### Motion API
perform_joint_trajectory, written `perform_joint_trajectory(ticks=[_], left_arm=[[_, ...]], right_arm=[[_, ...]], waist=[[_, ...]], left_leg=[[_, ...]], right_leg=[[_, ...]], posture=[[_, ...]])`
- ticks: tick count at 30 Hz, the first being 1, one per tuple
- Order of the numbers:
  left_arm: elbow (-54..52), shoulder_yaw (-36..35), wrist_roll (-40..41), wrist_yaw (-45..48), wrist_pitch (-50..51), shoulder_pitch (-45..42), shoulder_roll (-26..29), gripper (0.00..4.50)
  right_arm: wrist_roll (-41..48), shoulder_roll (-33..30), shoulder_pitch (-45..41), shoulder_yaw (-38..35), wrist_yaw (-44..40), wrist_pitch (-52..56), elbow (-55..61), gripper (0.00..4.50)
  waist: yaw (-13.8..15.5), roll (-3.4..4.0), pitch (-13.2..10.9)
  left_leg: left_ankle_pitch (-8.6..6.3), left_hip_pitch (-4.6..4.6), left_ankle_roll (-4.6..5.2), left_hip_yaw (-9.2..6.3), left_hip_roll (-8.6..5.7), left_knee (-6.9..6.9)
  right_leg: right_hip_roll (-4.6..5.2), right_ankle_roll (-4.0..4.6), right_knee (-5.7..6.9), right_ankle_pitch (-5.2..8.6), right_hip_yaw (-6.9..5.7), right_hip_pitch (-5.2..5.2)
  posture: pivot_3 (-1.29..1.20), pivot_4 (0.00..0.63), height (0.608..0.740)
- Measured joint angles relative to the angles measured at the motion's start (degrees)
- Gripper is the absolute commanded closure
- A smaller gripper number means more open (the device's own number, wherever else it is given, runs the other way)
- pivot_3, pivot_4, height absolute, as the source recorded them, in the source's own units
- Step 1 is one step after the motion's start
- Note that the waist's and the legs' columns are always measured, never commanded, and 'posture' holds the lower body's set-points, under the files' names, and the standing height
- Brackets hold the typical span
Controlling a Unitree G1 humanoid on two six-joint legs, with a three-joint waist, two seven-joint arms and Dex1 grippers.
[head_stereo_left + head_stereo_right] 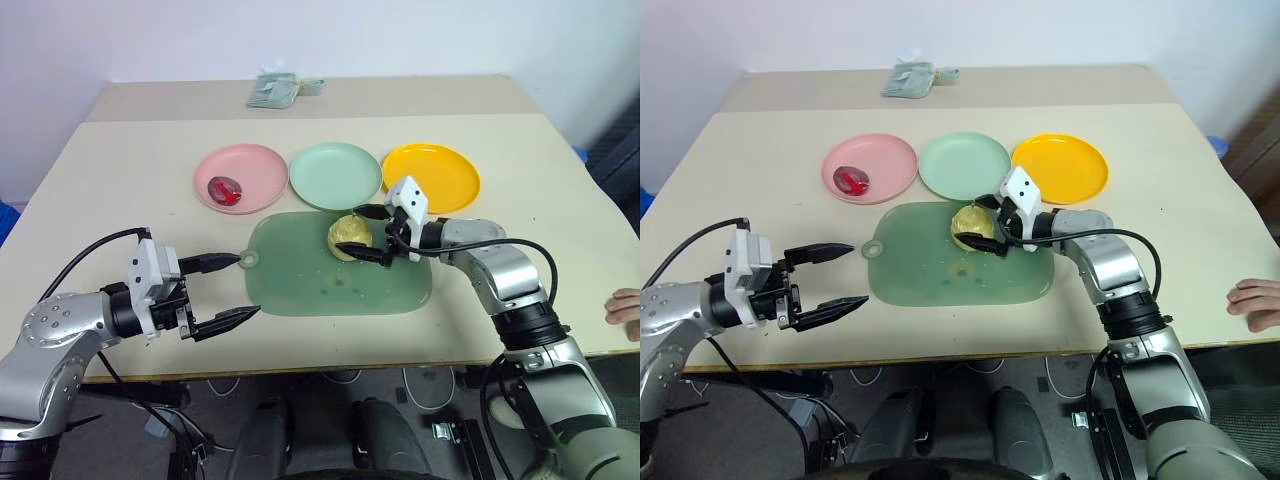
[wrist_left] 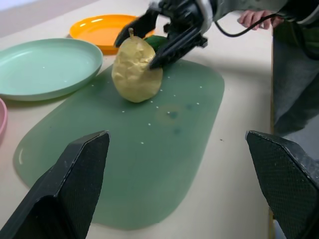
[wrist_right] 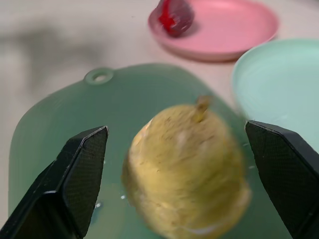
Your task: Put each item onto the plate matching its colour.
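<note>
Right gripper (image 1: 372,236) spread wide around pale yellow ridged toy food (image 1: 349,238), one finger either side, contact not clear. Yellow toy standing on dull-green rounded mat (image 1: 330,290) with a hole at its corner, just in front of mint green round plastic plate (image 1: 335,174). Left gripper (image 1: 232,288) spread wide and empty, near table's front edge, beside mat. Glossy red rounded toy (image 1: 225,190) lying on pink round plate (image 1: 250,165). Orange-yellow round plate (image 1: 445,175) bare. Dark green item partly visible behind yellow toy (image 2: 158,42).
</note>
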State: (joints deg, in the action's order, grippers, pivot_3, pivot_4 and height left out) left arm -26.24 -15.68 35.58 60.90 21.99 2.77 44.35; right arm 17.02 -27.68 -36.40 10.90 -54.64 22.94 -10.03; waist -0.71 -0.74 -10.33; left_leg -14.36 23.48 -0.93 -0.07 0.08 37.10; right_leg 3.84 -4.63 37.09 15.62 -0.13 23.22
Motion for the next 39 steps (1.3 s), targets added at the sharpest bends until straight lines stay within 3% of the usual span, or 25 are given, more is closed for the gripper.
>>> perform_joint_trajectory(ticks=[3, 5, 8, 9, 15, 20, 28, 36, 39], left_arm=[[-1.2, -1.1, 0.1, -0.5, 0.0, 0.8, 0.0, 0.04], [-1.6, -1.1, 0.1, -1.2, 0.0, 1.1, 0.0, 0.0], [-2.5, -1.4, 0.1, -2.2, 0.0, 1.7, 0.0, 0.0], [-2.9, -1.5, 0.1, -2.5, 0.0, 2.1, 0.0, 0.0], [-3.8, -1.6, 0.2, -4.6, 0.0, 3.3, -1.0, 0.0], [-5.0, -0.8, 1.2, -7.1, 0.3, 2.7, -2.4, 0.0], [-6.6, -0.4, 2.4, -9.8, 1.3, 2.0, -3.2, 0.0], [-8.5, -0.6, 2.5, -11.3, 1.3, 3.6, -3.2, 0.0], [-9.4, -0.9, 2.6, -12.1, 1.3, 4.3, -3.3, 0.0]], right_arm=[[-1.2, 0.3, -0.7, 0.4, -1.0, -1.6, -2.1, 0.0], [-1.7, 0.5, -0.9, 0.5, -1.5, -2.5, -3.0, 0.54], [-2.6, 1.6, -1.8, 0.5, -1.9, -3.6, -5.0, 1.72], [-2.7, 1.8, -2.0, 0.5, -2.0, -3.8, -5.1, 1.81], [-2.8, 1.8, -3.6, -0.3, -2.0, -4.0, -5.1, 1.81], [-1.5, 2.1, -11.6, -5.7, 1.0, -4.1, -10.0, 1.81], [-7.4, -0.2, -29.1, -11.7, 9.9, -20.8, -46.6, 1.81], [-12.2, 0.8, -31.8, -13.1, 19.2, -27.0, -65.2, 1.81], [-13.4, 1.8, -31.8, -14.1, 22.9, -27.1, -66.9, 0.3]], waist=[[-0.1, 0.0, 0.0], [-0.1, 0.01, 0.0], [-0.2, 0.01, 0.0], [-0.2, 0.02, 0.0], [-0.1, 0.07, 0.0], [-0.1, 0.12, -0.1], [-0.3, 0.13, -0.1], [-0.6, 0.36, -0.2], [-0.6, 0.36, -0.2]], left_leg=[[0.0, 0.0, 0.0, 0.01, 0.0, 0.0], [0.0, 0.0, 0.0, 0.0, 0.0, -0.01], [0.0, 0.0, 0.0, 0.0, 0.0, -0.01], [0.0, 0.0, 0.0, 0.0, 0.0, -0.02], [0.0, 0.0, 0.0, 0.0, 0.0, -0.02], [0.0, 0.0, 0.0, 0.01, 0.0, -0.02], [0.0, 0.01, -0.01, 0.09, -0.03, -0.09], [0.01, 0.01, -0.01, 0.13, -0.01, -0.08], [0.01, 0.01, -0.01, 0.13, -0.01, -0.07]], right_leg=[[0.0, 0.0, -0.01, 0.0, 0.0, 0.0], [0.0, 0.0, 0.0, 0.0, -0.01, 0.01], [-0.01, 0.0, 0.0, 0.0, 0.0, 0.01], [-0.01, 0.0, 0.0, 0.0, 0.0, 0.02], [-0.01, 0.0, 0.0, 0.0, 0.0, 0.02], [-0.01, 0.0, 0.0, -0.01, 0.0, 0.03], [-0.01, 0.01, -0.07, 0.0, 0.0, 0.02], [-0.07, -0.01, -0.01, -0.01, 0.03, 0.05], [-0.08, -0.09, -0.01, -0.06, 0.03, 0.05]], posture=[[0.0, 0.15, 0.74], [0.0, 0.15, 0.74], [0.0, 0.15, 0.74], [0.0, 0.15, 0.74], [0.0, 0.15, 0.74], [0.0, 0.15, 0.74], [0.0, 0.15, 0.74], [0.0, 0.15, 0.74], [0.0, 0.15, 0.74]])
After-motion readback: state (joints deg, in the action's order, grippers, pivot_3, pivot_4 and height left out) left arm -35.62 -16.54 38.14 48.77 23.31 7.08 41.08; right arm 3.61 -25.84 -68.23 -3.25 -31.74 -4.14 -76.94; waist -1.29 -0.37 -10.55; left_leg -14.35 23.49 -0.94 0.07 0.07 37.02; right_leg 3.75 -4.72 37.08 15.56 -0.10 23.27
